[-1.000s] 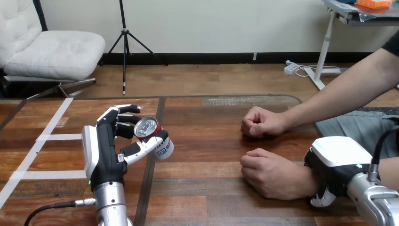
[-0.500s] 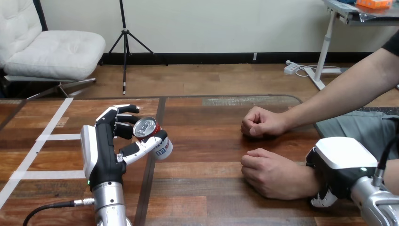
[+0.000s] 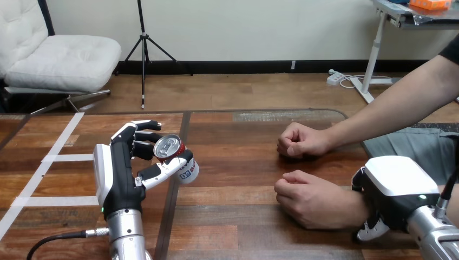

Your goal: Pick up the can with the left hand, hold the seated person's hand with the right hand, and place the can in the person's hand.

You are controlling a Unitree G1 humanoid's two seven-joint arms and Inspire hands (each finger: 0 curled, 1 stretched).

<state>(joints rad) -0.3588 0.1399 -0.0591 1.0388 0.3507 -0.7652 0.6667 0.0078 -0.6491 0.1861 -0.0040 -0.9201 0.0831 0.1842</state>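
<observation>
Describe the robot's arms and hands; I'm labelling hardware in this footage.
Left hand: black, with a white shell on its back, black-and-white jointed fingers and a green light near the wrist. Right hand: black under a rounded white shell, also with a green light. The left forearm and right forearm are silver.

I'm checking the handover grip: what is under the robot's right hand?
The person's wrist lies under the right hand, their fist on the table. The hand's back covers the contact itself, so that is hidden.
</observation>
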